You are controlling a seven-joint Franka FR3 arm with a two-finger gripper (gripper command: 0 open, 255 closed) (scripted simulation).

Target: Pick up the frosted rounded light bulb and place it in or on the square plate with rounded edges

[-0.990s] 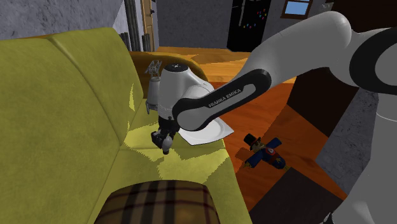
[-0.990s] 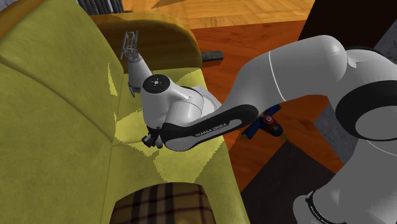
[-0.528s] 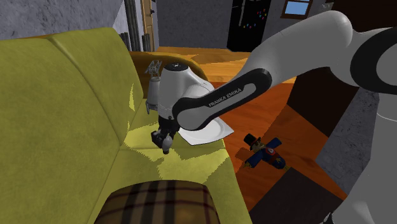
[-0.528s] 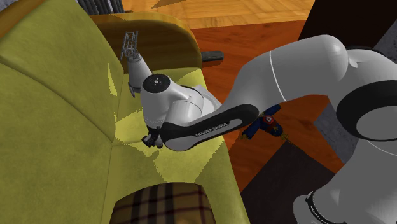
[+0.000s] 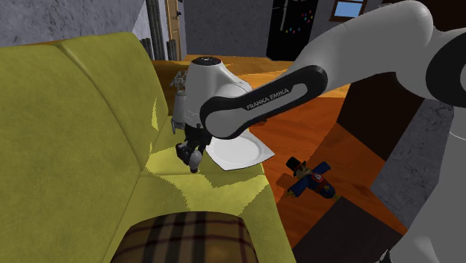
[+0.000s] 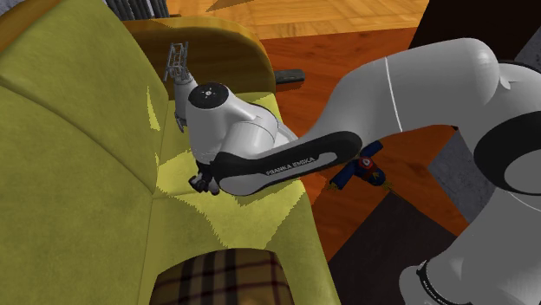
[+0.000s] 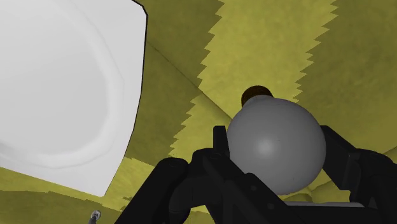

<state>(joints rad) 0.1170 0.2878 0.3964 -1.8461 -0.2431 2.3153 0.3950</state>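
Note:
A grey rounded light bulb [image 7: 277, 146] with a dark base sits clasped between my black fingers [image 7: 219, 149]. My gripper [image 5: 193, 157] is shut on it and hangs just above the olive sofa seat [image 5: 216, 190], in the shoulder view a little left of the plate. The white square plate with rounded edges [image 5: 243, 152] lies flat on the seat near its front edge, and my forearm covers part of it. In the wrist view the plate [image 7: 57, 89] lies to one side of the bulb, with a strip of seat between them. From the second exterior view my gripper [image 6: 204, 182] shows under the wrist.
The sofa's backrest [image 5: 67, 127] rises close to the gripper. A grey wire-framed object [image 5: 179, 81] stands at the seat's far end by the armrest. A plaid cushion [image 5: 187, 237] lies at the near end. A blue and red toy [image 5: 308, 178] lies on the wooden floor beyond the seat's edge.
My arm has lifted the gripper and the bulb a little higher above the seat. The grip has not changed.

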